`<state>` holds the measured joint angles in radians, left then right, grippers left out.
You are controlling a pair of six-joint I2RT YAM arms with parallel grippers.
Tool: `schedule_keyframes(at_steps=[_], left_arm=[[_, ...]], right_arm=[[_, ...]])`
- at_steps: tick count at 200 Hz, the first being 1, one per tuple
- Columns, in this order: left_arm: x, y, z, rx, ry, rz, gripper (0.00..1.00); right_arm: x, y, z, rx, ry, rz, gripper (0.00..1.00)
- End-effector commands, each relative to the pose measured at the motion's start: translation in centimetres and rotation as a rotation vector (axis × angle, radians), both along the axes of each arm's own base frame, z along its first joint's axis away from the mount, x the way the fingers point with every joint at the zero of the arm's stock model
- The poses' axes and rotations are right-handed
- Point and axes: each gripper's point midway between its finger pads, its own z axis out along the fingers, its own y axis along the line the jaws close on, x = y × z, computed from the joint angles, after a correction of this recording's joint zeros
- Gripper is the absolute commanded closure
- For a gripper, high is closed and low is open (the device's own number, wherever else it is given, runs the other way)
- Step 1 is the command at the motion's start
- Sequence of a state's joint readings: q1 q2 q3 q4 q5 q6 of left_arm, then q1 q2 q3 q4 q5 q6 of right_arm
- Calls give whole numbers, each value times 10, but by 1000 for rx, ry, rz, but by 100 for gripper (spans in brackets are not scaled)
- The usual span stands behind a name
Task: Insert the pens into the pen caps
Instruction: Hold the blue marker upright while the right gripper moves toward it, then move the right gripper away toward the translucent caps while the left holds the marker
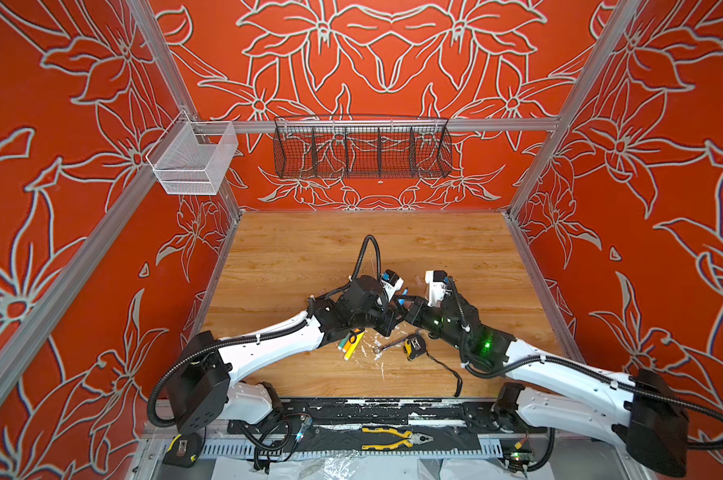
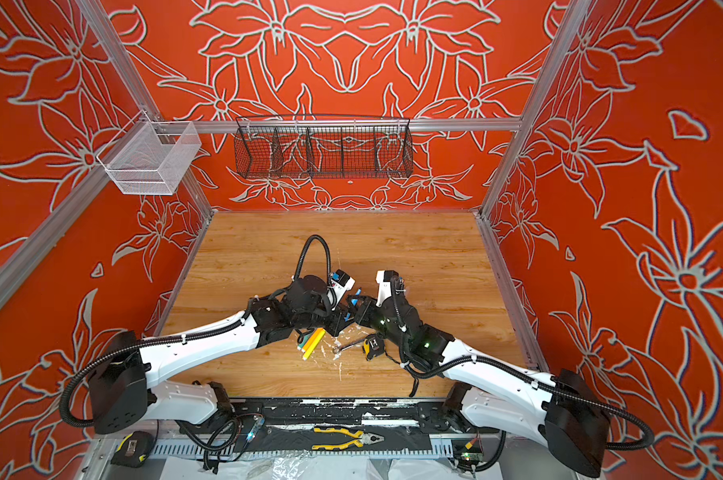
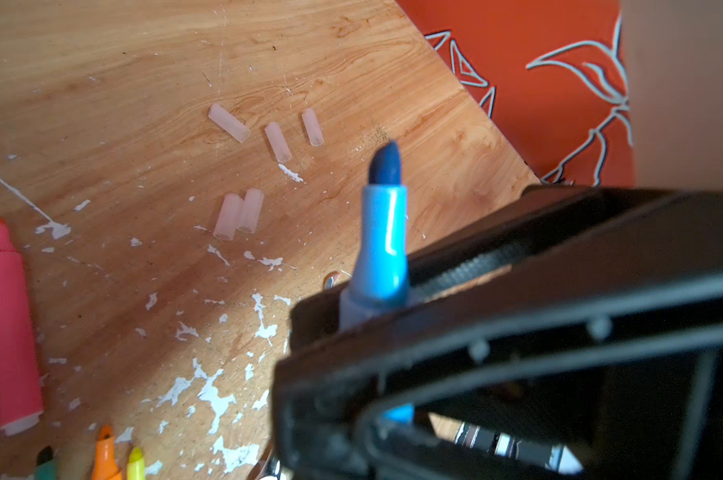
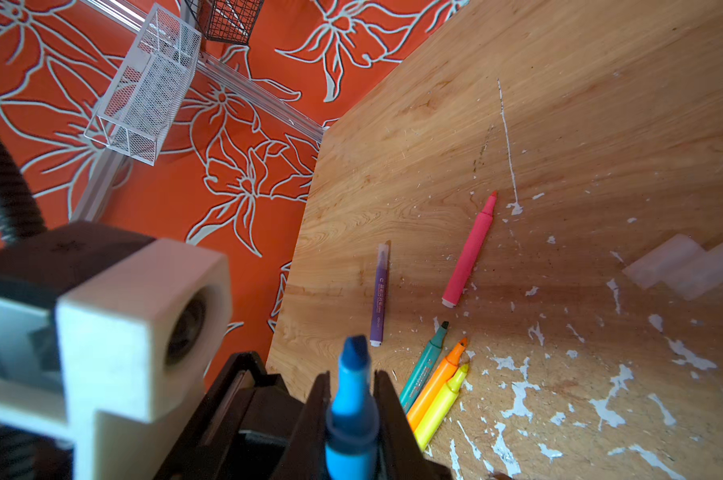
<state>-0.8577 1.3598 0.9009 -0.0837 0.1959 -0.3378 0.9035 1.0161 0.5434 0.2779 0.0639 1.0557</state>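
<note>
A robot test cell: aluminium frame, patterned walls, paint-flecked workbench.

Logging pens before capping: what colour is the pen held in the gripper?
The pen is light blue, tip darker; best in the left wrist view.

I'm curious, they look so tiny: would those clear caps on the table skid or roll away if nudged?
Probably. The pen caps are smooth round tubes lying on their sides, so a sideways nudge likely rolls them. Small and translucent, they're probably very light, easily flicked away.

Uncapped blue pen held aloft; purple pen capped; four bare pens, five clear caps lie loose.
</note>
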Motion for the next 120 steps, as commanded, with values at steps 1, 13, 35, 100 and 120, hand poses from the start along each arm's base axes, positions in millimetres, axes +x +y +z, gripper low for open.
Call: schedule_keyframes(at_steps=[1, 13, 35, 100, 120], left_arm=[[18, 14, 3, 40, -44, 103, 100], [21, 27, -2, 93, -49, 154, 100], [23, 56, -10, 197, -72, 245, 100], [5, 118, -12, 363, -133, 325, 100], [-1, 125, 12, 313, -95, 377, 100]], right_arm=[[-5, 1, 17, 13, -27, 6, 73], [-3, -9, 16, -24, -40, -30, 63], [-1, -35, 11, -120, -53, -115, 50], [0, -105, 4, -364, -97, -330, 39], [-1, -111, 9, -401, -124, -332, 36]])
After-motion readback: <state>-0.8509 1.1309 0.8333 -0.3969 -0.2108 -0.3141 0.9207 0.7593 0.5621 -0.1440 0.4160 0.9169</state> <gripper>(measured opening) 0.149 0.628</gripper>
